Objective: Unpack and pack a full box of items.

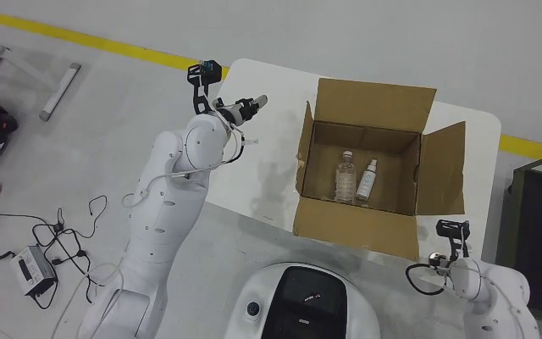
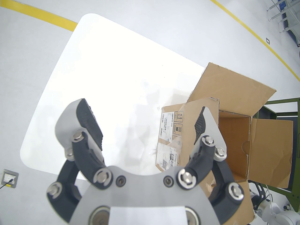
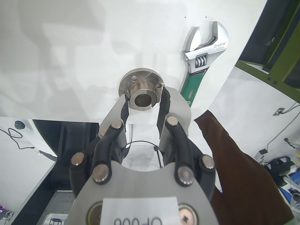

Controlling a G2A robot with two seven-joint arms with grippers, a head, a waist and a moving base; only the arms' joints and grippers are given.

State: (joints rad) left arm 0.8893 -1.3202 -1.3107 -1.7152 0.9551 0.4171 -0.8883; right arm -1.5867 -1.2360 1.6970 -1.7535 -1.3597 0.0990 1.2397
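Observation:
An open cardboard box stands on the white table. Inside it lie a clear plastic bottle and a small white spray bottle. My left gripper hangs open and empty above the table's left part, apart from the box; in the top view the left gripper sits left of the box. My right gripper is at the table's near right edge, partly open around the hub of a metal flanged bushing resting on the table. The right arm is by the box's front right corner.
A green-handled adjustable wrench lies on the table right beside the bushing. A brown cardboard flap hangs close to the right gripper. A green frame stands off the table's right edge. Cables lie on the floor at left.

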